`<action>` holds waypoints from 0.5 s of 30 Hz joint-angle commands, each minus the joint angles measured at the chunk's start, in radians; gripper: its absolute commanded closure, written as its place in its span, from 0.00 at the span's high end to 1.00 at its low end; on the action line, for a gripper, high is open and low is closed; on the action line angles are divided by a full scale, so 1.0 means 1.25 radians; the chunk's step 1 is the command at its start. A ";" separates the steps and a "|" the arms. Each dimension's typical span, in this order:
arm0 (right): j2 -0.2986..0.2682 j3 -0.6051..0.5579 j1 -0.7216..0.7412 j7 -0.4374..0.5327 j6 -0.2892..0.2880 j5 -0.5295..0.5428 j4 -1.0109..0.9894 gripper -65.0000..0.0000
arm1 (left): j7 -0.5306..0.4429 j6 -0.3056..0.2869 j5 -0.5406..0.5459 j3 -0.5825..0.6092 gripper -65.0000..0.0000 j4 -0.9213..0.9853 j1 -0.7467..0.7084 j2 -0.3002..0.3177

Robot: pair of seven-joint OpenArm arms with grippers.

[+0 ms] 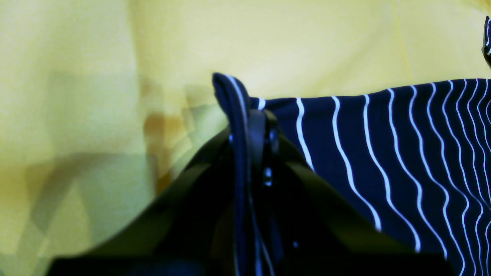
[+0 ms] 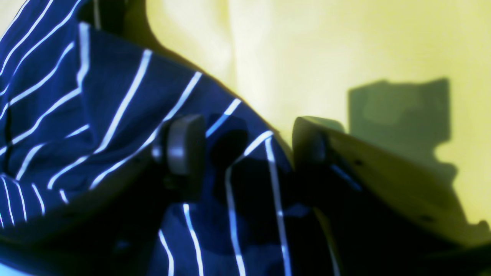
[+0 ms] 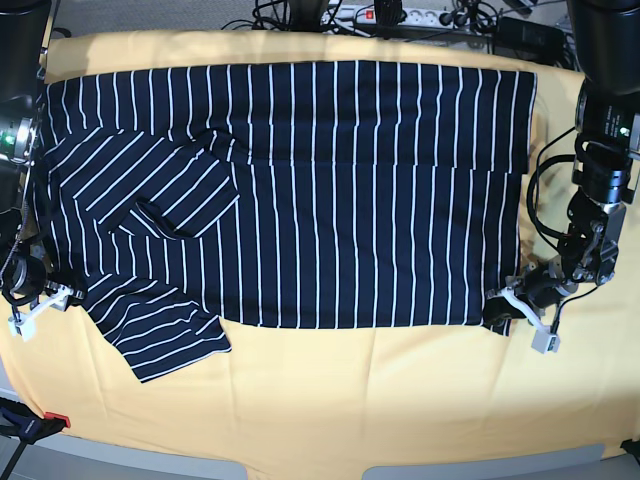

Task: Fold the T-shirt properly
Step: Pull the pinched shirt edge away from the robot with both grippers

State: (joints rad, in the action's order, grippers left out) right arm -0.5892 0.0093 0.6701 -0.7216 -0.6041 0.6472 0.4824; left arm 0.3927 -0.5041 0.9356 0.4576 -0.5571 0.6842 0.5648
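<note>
- The T-shirt (image 3: 330, 190), dark navy with thin white stripes, lies spread across the yellow cloth (image 3: 350, 400) that covers the table, filling most of the middle and far part of the base view.
- Its far portion is doubled over, leaving a straight horizontal fold edge across the body at about mid-height.
- At the scene's left, one sleeve is folded inward onto the body, and a second striped flap juts out toward the near left corner.
- The left gripper (image 3: 500, 305) sits at the shirt's near right corner in the base view. Its wrist view shows the left gripper (image 1: 251, 126) with its fingers pressed together on a pinched ridge of striped fabric that stands up between them.
- From that pinch the shirt (image 1: 402, 161) runs off to the right of the wrist view, its stripes rippling; bare yellow cloth (image 1: 115, 96) fills the rest.
- The right gripper (image 3: 55, 290) is at the shirt's left edge in the base view, just beside the near-left flap.
- In its wrist view the right gripper (image 2: 245, 153) has its fingers (image 2: 184, 145) apart, with a bunched hump of the shirt (image 2: 96, 115) lying between them; the pads are not pressed on the cloth.
- The yellow cloth (image 2: 326, 57) behind carries a blocky shadow.
- At the far edge of the table lie a tangle of dark cables and a white power strip (image 3: 400, 15).
- No brand, label or readable writing can be made out on the shirt, the cloth or the arms.
</note>
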 commanded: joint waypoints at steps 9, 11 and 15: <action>-0.010 0.002 0.035 0.024 -0.062 0.004 0.009 0.00 | 0.020 0.021 -0.020 -0.001 0.00 -0.001 0.014 0.014; -0.010 0.002 0.037 0.054 -0.062 -0.013 0.009 0.00 | 0.020 0.021 -0.020 -0.001 0.00 -0.001 0.014 0.014; -0.009 0.002 0.038 0.124 -0.058 -0.077 0.009 0.00 | 0.002 0.021 -0.028 -0.001 0.00 -0.001 0.022 0.014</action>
State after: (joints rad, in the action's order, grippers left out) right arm -0.5823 0.0093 0.6815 -0.5865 -0.6739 0.5369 0.4820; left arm 0.3851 -0.5053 0.9283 0.4580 -0.5564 0.6872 0.5652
